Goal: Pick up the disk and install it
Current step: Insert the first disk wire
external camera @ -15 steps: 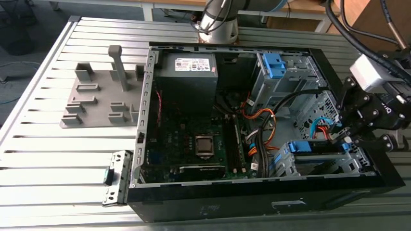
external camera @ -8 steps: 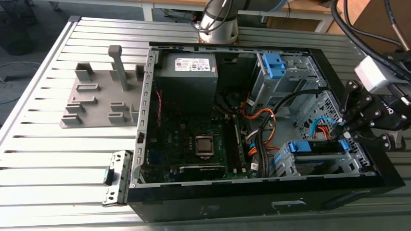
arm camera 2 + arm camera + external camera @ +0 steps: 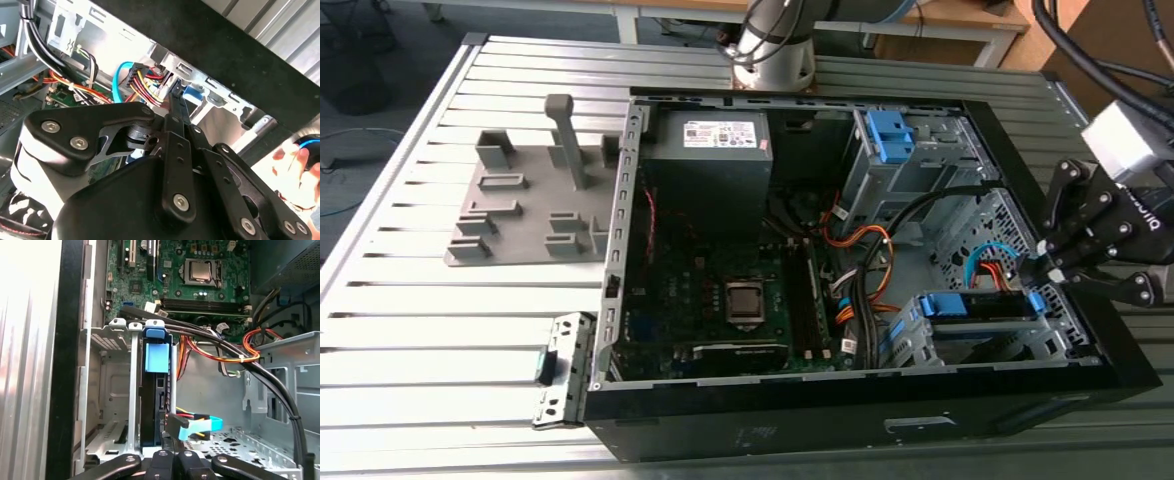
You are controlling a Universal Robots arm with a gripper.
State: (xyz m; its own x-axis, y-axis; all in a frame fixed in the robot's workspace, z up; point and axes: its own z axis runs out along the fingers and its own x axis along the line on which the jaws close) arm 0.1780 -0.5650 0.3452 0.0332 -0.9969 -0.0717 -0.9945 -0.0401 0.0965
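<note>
The disk (image 3: 974, 307) stands on edge in the lower drive cage of the open computer case (image 3: 854, 425), at the exterior view's right. Its blue carrier frame shows along the top. In the first wrist view the disk (image 3: 151, 410) sits between the cage's metal rails, with its blue tab (image 3: 156, 357) at the far end. My gripper (image 3: 1049, 268) hangs over the case's right wall, just beside the cage. The fingers (image 3: 175, 100) are shut together with a black cable plug between them. Their tips (image 3: 172, 450) lie close to the disk's near edge.
Power and data cables (image 3: 220, 352) run across the case near the cage. A second blue bracket (image 3: 890, 135) sits in the upper bay, beside the grey power supply (image 3: 720, 140). A grey fixture (image 3: 520, 200) stands on the slatted table at the exterior view's left.
</note>
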